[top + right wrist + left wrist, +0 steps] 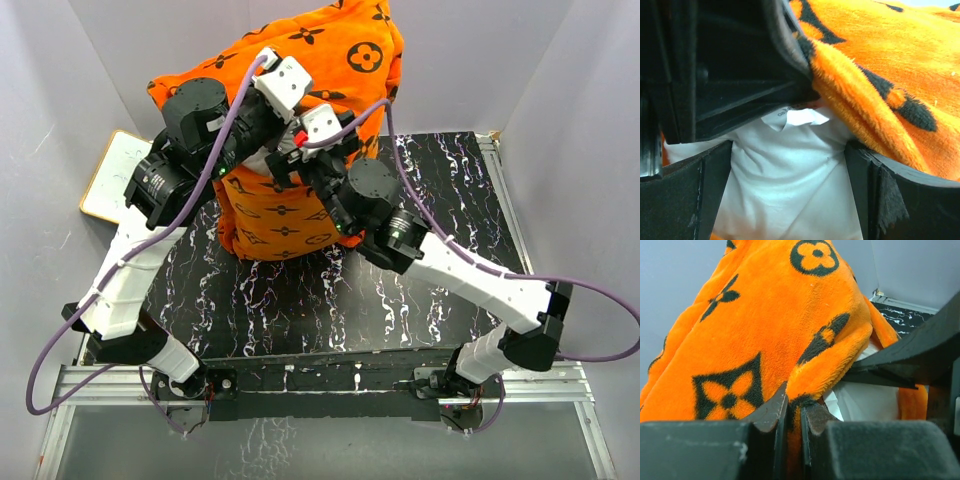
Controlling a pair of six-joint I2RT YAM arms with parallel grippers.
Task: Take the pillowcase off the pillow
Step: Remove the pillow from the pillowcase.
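The orange pillowcase (330, 50) with dark brown motifs stands tall at the back of the table, leaning on the back wall. In the left wrist view my left gripper (795, 402) is shut on the hem of the pillowcase (765, 325), which is pinched between the fingers. The white pillow (865, 400) shows in the opening just to its right. In the right wrist view my right gripper (789, 170) has its fingers (885, 195) wide open around a bulge of the pillow (790, 175), with the pillowcase (890, 75) lying over the right finger. Both grippers (285, 160) meet at the case's mouth.
A small white wood-framed board (115, 175) lies at the left edge of the black marbled table (400, 300). Grey walls close in the back and both sides. A metal rail (330, 385) carries the arm bases at the near edge.
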